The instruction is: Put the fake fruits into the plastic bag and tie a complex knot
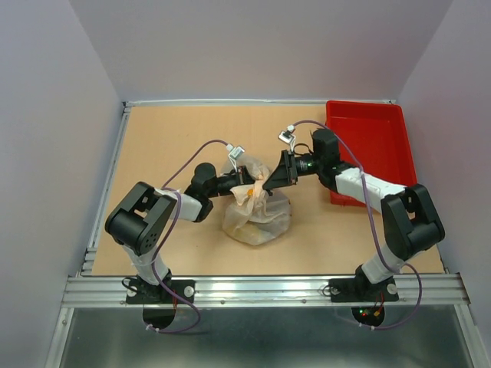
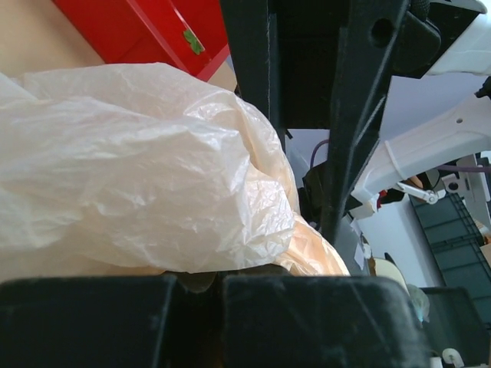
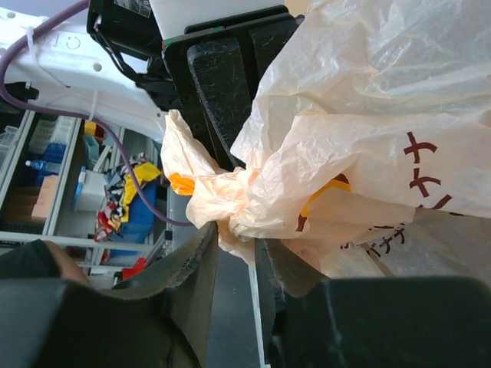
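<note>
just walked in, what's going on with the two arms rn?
Both arms meet over the plastic bag, working on its top. The left gripper is shut on a fold of the bag. The right gripper has the bag's twisted neck between its fingers; I can't tell whether it is clamped. No fruit lies loose outside the bag, and its contents are too hazy to identify. The red tray sits far right.

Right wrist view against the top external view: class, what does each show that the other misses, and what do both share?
Only the right wrist view: dark printed marks on the plastic bag, its twisted neck sitting between the right claw's fingers, and cluttered shelves behind. Only the top external view: the red tray and the table under the bag's whole body. Both: the bag, and the left claw pinching it.
</note>
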Available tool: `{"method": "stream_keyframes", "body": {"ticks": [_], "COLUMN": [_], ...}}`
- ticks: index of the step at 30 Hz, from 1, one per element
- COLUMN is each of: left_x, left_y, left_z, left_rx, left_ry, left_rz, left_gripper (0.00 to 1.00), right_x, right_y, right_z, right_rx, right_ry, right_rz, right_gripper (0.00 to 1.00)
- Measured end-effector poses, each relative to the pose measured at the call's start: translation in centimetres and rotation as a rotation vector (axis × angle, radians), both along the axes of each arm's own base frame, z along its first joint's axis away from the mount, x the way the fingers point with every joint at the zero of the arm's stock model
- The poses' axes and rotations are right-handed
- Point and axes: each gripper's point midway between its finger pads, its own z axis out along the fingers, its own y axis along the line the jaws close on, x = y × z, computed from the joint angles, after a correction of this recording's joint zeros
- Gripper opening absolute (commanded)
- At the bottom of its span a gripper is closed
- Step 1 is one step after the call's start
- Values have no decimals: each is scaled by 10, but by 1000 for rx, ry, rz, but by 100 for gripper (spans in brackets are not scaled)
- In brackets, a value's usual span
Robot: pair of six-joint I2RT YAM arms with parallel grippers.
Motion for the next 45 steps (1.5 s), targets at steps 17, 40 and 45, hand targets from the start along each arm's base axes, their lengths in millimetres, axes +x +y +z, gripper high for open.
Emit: {"method": "stream_keyframes", "body": {"ticks": [17, 40, 45], "left_x": [-23, -23, -24], "left_y": [-8, -8, -8], "left_z": [11, 11, 11], "left_rx": [-25, -23, -23], "left_ry": [-42, -59, -63], "left_rz": [-89, -92, -95], "left_gripper": [0, 0, 0], "right_x": [-4, -28, -29], "right_y": [-50, -46, -41], "right_z": [21, -20, -26], "right_rx": [-92, -156, -158], "right_ry": [-163, -119, -101], "right_rz": [-165, -48, -31], "right_gripper": [47, 53, 39]}}
